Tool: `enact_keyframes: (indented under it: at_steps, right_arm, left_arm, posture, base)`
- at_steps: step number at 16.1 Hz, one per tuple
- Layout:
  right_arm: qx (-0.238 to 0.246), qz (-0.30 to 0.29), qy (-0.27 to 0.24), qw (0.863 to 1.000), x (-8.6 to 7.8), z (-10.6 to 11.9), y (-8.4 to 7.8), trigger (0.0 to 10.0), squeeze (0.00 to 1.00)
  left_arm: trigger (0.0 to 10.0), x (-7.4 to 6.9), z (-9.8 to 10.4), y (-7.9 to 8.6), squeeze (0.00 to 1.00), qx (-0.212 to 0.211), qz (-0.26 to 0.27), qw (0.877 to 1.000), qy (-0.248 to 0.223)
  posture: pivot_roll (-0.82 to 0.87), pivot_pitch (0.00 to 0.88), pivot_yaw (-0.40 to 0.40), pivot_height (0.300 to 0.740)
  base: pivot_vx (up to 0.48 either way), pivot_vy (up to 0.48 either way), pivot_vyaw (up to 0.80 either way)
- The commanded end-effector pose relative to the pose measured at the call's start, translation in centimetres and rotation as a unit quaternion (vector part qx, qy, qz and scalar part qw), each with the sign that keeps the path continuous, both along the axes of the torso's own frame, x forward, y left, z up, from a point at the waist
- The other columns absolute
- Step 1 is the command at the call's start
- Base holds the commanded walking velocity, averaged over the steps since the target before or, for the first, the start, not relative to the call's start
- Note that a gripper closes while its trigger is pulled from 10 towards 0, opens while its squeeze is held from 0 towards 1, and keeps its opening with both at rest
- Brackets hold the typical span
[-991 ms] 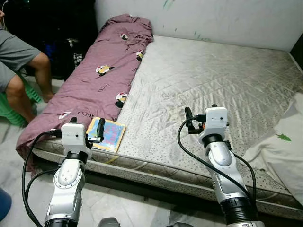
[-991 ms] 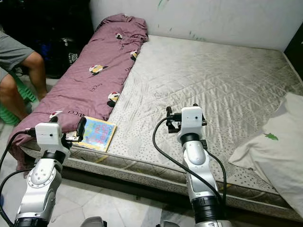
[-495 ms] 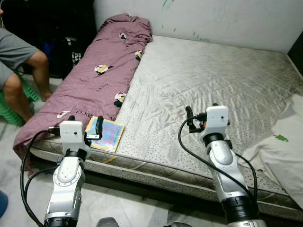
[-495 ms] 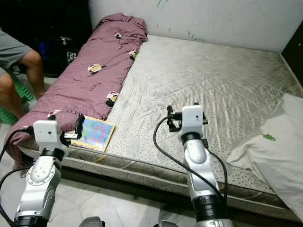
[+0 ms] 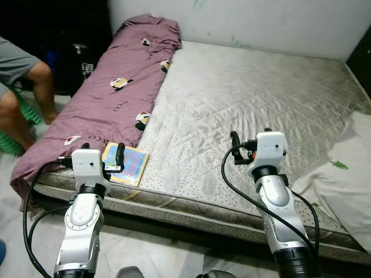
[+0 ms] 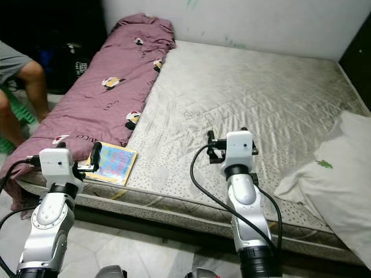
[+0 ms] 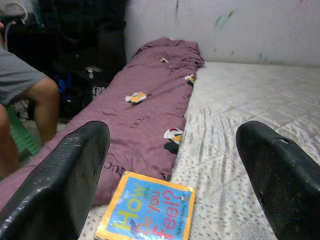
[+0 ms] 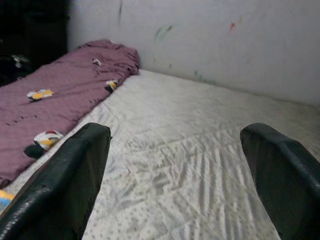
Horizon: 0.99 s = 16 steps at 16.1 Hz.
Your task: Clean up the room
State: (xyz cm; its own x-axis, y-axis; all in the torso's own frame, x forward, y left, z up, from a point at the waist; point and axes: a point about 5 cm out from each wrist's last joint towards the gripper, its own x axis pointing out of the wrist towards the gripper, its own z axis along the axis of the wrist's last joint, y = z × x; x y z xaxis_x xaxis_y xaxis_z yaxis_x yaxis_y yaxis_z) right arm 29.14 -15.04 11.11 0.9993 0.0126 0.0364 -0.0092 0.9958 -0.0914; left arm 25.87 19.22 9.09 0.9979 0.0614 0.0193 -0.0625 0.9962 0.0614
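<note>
A colourful picture book (image 5: pixel 126 163) lies flat on the mattress (image 5: pixel 249 98) near its front left corner, beside a purple printed blanket (image 5: pixel 116 92) that runs along the left side. My left gripper (image 5: pixel 103 152) hovers open just in front of the book (image 7: pixel 150 212), nothing between its fingers (image 7: pixel 75 165). Over the mattress's front middle my right gripper (image 5: pixel 250 139) is open and holds nothing, facing bare quilted fabric (image 8: pixel 190 150). A white pillow (image 5: pixel 348 179) with a small green print lies at the right edge.
A person sits at the far left, a knee (image 5: pixel 36 74) close to the bed, on a green stool (image 5: pixel 20 119). Dark bags (image 5: pixel 75 52) stand behind them. A white wall (image 5: pixel 261 23) closes the far side. Tiled floor (image 5: pixel 151 255) lies before the bed.
The whole picture has shifted a little, so the camera moved. Both arms keep their pose, and the left gripper sits slightly closer to the book's corner.
</note>
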Motion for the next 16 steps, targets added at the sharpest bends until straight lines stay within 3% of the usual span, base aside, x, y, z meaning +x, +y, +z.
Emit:
enact_keyframes:
  at_steps: [1,8,16]
  right_arm:
    - [0.006,-0.011,-0.002,1.0,0.04,0.46,-0.47,10.0,0.0]
    - [0.005,-0.008,-0.006,1.0,0.6,0.93,-0.42,10.0,0.0]
    - [-0.002,0.0,-0.004,1.0,0.85,0.89,-0.21,10.0,0.0]
  left_arm:
    - [10.0,0.04,0.4,-0.08,0.0,0.007,0.0,1.0,-0.001]
    - [10.0,-0.03,0.4,-0.1,0.0,0.007,-0.003,1.0,0.003]
    - [10.0,-0.03,0.6,-0.21,0.0,-0.005,-0.013,1.0,-0.005]
  posture:
    - [0.04,0.069,-0.041,0.74]
    - [0.03,0.094,-0.036,0.74]
    - [0.03,0.1,-0.038,0.74]
  base:
    - [0.0,0.0,-0.8]
    - [0.0,0.0,-0.75]
    - [0.0,0.0,0.0]
